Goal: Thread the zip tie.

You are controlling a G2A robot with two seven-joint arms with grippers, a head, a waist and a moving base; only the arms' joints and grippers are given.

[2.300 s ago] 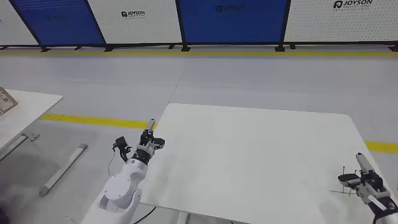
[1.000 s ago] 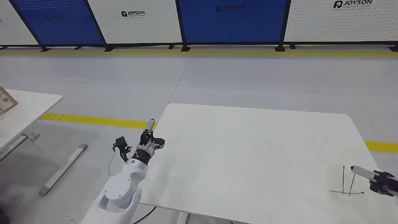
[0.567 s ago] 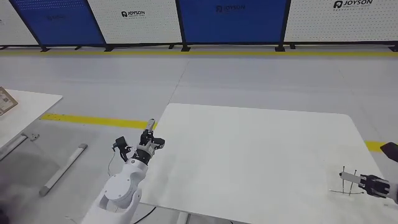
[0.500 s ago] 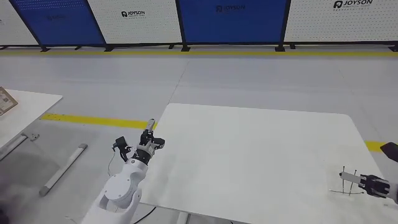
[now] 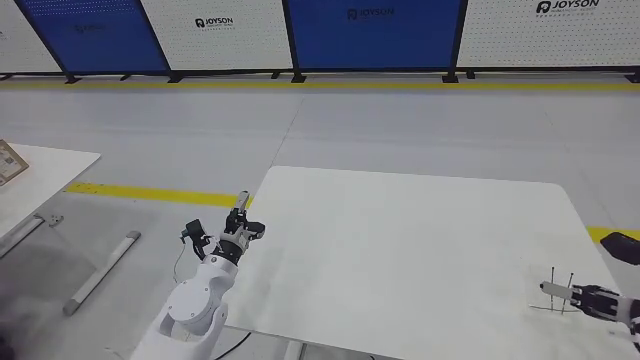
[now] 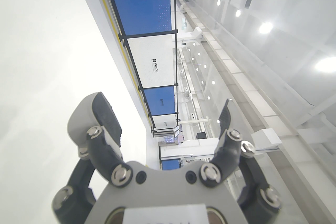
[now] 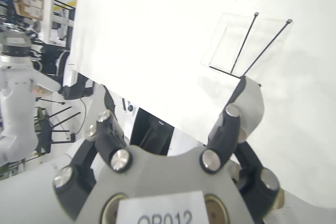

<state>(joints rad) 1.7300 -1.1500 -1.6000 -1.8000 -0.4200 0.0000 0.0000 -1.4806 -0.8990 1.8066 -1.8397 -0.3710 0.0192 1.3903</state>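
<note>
— How is the right side?
— I see the right tool [image 7: 176,96] wide open and empty, low at the counter's [image 7: 157,12] near right corner. One fingertip [image 7: 244,86] is just beside the tails of two zip ties [image 7: 245,43], which lie on a clear sheet [image 7: 223,36].
— And the left?
— The left tool [image 6: 165,107] is open and empty, by the counter's left edge.

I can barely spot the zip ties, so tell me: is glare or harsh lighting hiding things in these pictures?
Right wrist view: glare washes the white table nearly blank, yet the black zip ties stand out sharply against it; left wrist view: ceiling lamps flare into bright blobs; top view: even light, no glare on the table.
</note>
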